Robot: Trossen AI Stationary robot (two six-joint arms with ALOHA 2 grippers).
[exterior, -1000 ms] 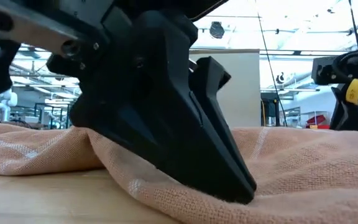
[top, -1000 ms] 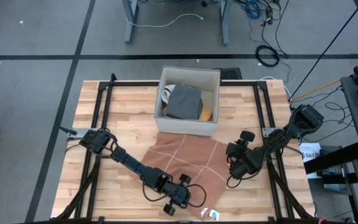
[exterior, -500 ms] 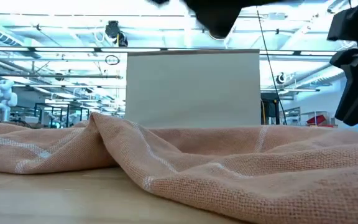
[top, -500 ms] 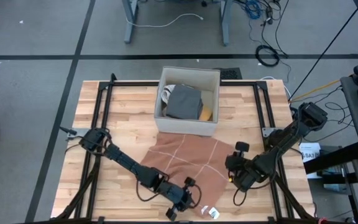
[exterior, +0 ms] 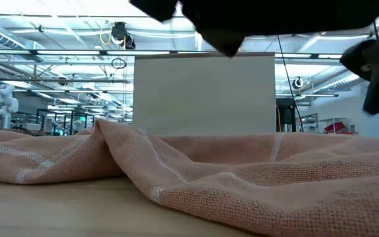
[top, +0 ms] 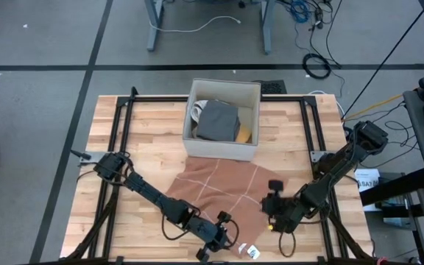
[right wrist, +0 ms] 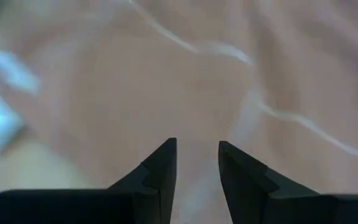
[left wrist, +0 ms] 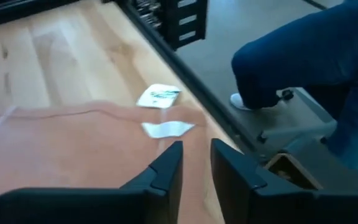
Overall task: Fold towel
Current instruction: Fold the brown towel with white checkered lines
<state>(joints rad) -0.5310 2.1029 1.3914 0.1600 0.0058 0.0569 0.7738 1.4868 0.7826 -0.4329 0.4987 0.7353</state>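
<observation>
Salmon-coloured towel (top: 223, 188) with pale stripes spread rumpled on the wooden table (top: 146, 140), just in front of the white box (top: 223, 118) of folded cloths. Left gripper (top: 223, 234) low at the towel's near edge, fingers (left wrist: 166, 171) parted by a narrow empty gap, clasping nothing; just beyond its tips, a white tag (left wrist: 159, 96) and the table edge, past that a person's leg in blue trousers (left wrist: 303, 56). Right gripper (top: 274, 210) over the towel's right near corner, fingers (right wrist: 160, 165) slightly apart, nothing between them, towel cloth directly beneath. Ridge of raised fabric across the low view (exterior: 176, 164).
</observation>
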